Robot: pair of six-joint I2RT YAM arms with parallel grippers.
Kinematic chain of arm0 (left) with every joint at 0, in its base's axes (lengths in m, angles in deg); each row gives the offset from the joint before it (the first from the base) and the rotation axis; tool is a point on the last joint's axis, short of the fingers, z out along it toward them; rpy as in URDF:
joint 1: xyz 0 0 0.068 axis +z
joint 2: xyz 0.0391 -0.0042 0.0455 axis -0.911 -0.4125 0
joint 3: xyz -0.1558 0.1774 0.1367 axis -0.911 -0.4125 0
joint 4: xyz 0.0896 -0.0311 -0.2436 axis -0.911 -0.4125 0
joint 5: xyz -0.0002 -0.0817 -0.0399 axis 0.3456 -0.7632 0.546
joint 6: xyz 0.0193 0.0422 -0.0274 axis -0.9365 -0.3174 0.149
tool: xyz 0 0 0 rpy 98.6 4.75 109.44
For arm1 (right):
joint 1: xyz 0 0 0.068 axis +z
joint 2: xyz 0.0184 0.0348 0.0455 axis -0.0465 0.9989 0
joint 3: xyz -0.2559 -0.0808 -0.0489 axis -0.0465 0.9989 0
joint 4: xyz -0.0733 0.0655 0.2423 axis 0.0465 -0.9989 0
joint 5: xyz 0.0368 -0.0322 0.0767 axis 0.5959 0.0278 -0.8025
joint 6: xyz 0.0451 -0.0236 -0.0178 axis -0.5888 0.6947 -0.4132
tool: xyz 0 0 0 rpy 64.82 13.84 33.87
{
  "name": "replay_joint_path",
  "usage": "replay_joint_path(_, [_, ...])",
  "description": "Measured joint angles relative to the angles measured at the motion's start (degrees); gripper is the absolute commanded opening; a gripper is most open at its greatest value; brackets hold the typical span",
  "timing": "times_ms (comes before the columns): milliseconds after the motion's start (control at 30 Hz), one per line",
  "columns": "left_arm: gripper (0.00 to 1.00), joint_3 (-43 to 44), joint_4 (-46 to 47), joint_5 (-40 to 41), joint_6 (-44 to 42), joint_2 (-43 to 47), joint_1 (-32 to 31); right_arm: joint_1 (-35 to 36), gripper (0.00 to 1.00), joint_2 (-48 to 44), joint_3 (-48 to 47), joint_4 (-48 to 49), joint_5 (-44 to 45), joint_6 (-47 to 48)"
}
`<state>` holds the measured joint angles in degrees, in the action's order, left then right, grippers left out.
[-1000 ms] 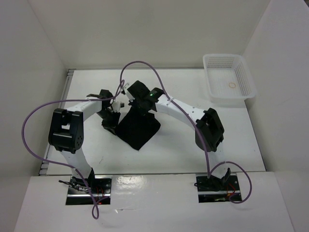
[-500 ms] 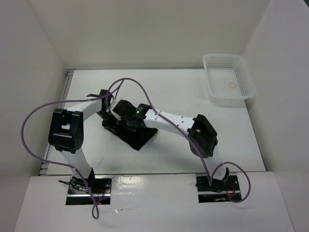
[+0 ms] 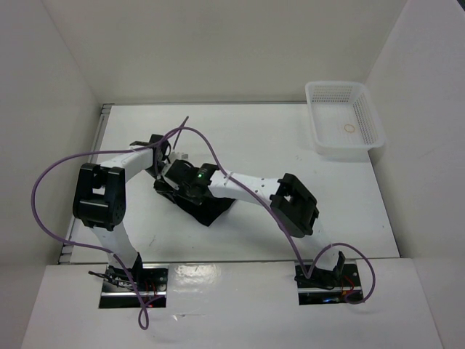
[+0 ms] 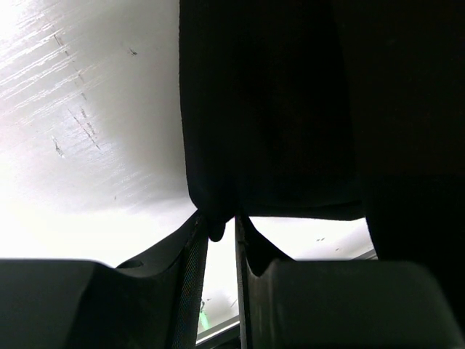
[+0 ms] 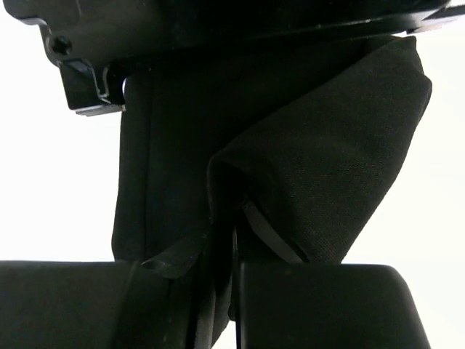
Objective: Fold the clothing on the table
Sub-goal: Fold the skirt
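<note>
The black clothing (image 3: pixel 213 209) lies bunched on the white table (image 3: pixel 261 134), left of centre, mostly under my right arm. My left gripper (image 3: pixel 164 185) sits at its left edge. In the left wrist view that gripper (image 4: pixel 220 222) is shut on a small fold of the clothing (image 4: pixel 269 109), which hangs from its tips. My right gripper (image 3: pixel 179 186) is close beside the left one. In the right wrist view it (image 5: pixel 234 227) pinches a folded layer of the clothing (image 5: pixel 327 160) between nearly closed jaws, and the left arm's black housing (image 5: pixel 218 29) is just ahead.
A white mesh basket (image 3: pixel 367 120) stands at the table's back right corner with a small ring inside. Purple cables (image 3: pixel 51 182) loop over both arms. White walls enclose the table on three sides.
My right arm has swung left and lower, carrying its edge of the clothing over to the left gripper. The visible cloth patch has shrunk. The left arm has stayed put.
</note>
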<state>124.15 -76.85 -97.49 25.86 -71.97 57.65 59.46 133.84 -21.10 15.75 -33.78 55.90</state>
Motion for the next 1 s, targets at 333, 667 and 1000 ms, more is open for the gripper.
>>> replay_joint_path(333, [0.28, 0.2, 0.0, -0.6, -0.2, 0.0, 0.6, 0.0, 0.06, 2.5, -4.7, -2.5, 0.0, 0.3])
replay_joint_path(667, [0.28, 0.3, 0.0, -0.7, -0.2, 0.0, 1.0, 0.0, 0.04, 3.4, -6.8, -4.2, -1.2, -0.6])
replay_joint_path(1000, [0.77, 0.3, 0.1, -0.2, -0.3, 0.3, 1.3, 0.0, 0.03, 3.5, -6.8, -3.8, -4.4, -2.3])
